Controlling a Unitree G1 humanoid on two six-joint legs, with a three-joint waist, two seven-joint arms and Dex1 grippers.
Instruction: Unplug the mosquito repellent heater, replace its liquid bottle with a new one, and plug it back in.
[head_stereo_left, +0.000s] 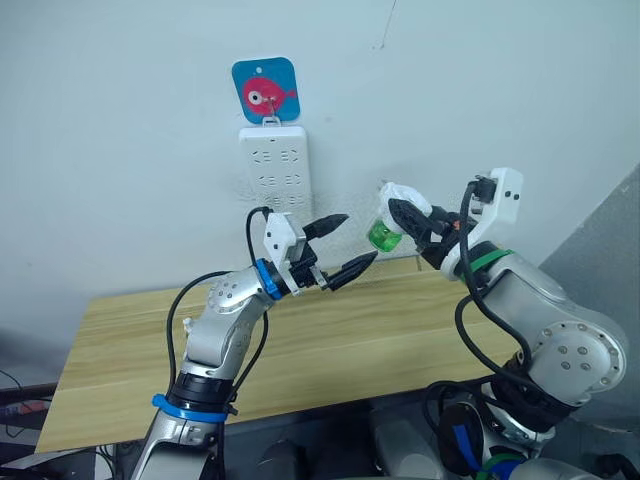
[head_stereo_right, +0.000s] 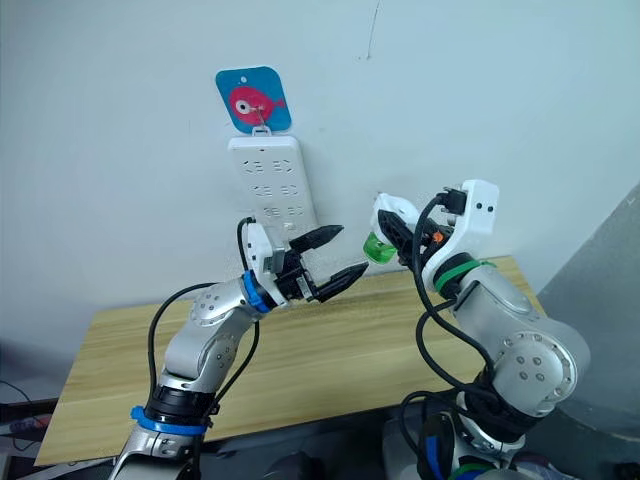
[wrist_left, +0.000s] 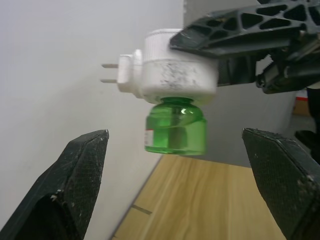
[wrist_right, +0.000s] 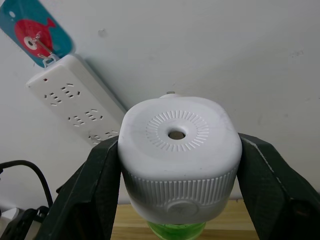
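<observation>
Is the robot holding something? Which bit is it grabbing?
Yes. The right pincer grips the small white rounded plastic heater by the sides of its body, a green bottle hanging beneath. The left pincer is open, holding nothing.

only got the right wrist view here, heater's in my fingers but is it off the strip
Observer: Yes. The mosquito repellent heater has both prongs bare in the air, apart from the power strip hanging on the wall.
Operator: is the left arm doing anything
Observer: The left gripper is open, its fingers either side of the green bottle and not touching it.
Operator: bottle still screwed in
Observer: It sits in the heater's underside, hanging down above the wooden table.
</observation>
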